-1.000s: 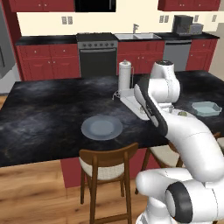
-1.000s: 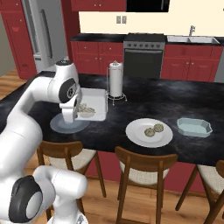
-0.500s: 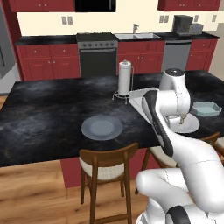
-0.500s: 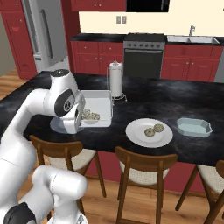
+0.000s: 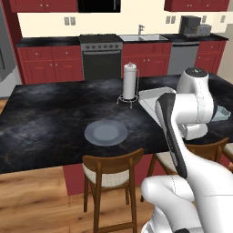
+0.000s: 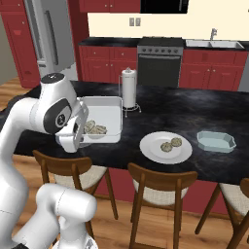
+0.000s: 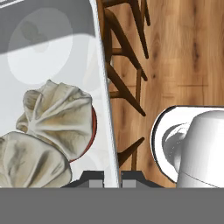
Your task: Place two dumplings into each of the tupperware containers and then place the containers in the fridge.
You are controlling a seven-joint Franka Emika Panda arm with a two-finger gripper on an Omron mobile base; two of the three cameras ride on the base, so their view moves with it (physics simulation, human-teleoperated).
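Note:
My gripper is shut on the rim of the white tupperware container, which shows as a translucent tub with two tan dumplings lying in it. In the right base view this container hangs at the island's near left with the gripper at its front edge. A white plate carries two more dumplings. The smaller blue-green container stands empty to the right. The grey fridge is at the back left.
A paper towel holder stands behind the white container. A grey plate lies on the black island counter. Wooden chairs line the island's near edge, and the wooden floor lies below them.
The arm's elbow has swung to the right in the left base view and sunk lower. The white container stays in the grip and has drifted slightly toward the island's near edge.

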